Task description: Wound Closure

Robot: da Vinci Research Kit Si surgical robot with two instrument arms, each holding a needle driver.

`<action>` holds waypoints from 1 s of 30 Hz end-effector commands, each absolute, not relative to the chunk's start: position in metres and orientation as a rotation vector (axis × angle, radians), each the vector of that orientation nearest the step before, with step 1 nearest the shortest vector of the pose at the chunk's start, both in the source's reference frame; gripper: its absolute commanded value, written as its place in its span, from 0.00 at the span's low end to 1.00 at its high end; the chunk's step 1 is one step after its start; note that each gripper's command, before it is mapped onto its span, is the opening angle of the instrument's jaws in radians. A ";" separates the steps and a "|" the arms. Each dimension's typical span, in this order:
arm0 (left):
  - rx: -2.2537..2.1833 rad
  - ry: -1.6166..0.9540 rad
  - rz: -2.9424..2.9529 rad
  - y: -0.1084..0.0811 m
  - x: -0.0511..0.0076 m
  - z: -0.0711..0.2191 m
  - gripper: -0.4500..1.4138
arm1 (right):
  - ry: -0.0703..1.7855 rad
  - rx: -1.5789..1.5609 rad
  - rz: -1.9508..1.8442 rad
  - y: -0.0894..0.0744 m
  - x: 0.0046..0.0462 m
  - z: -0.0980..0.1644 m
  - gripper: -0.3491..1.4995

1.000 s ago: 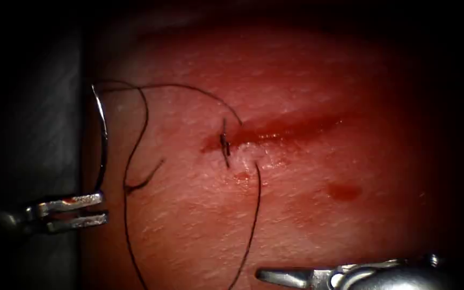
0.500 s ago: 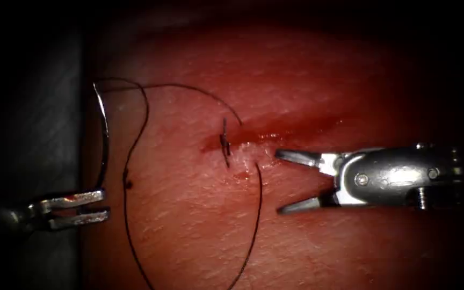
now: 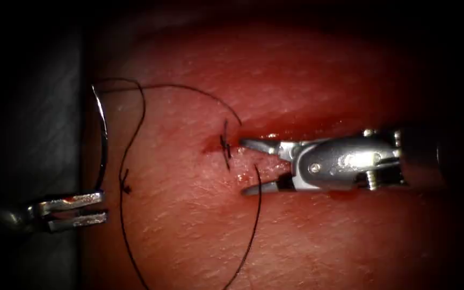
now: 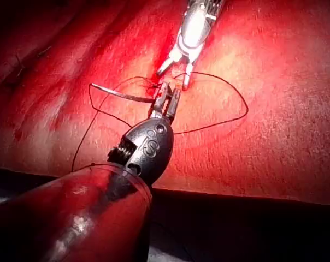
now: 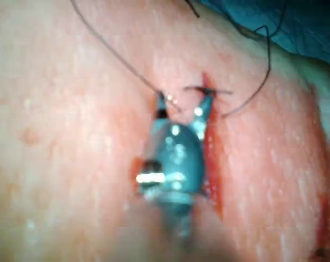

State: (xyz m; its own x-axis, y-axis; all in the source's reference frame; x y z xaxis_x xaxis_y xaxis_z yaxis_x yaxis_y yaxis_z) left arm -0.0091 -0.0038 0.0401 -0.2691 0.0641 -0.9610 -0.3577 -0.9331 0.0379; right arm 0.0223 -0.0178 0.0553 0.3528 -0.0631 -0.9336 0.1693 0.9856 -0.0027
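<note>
My left tool (image 3: 89,209) (image 4: 166,102) is at the tissue's left edge, jaws shut on the curved needle (image 3: 103,139) (image 4: 121,96) near one end. The needle arcs upward, free of the tissue, left of the cut. Dark thread (image 3: 189,88) runs from the needle's upper end to a stitch (image 3: 225,145) (image 5: 208,90) at the left end of the cut (image 3: 296,128). My right tool (image 3: 244,166) (image 5: 184,102) (image 4: 177,70) lies over the cut just right of the stitch, open and holding nothing. One thread strand (image 3: 254,215) passes by its lower jaw.
The tissue (image 3: 307,236) is wet with red fluid along the cut. A second thread strand (image 3: 123,215) with a small knot hangs down the left side. A dark grey surface (image 3: 33,134) lies beyond the tissue's left edge.
My right tool came up from the lower right and moved left along the cut to the stitch, jaws opened wide. The left tool and the needle stayed put.
</note>
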 end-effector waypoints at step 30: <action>-1.708 0.361 2.282 -0.004 -0.0094 0.041 0.00 | 1.263 0.165 -0.239 -0.027 0.0202 0.043 0.00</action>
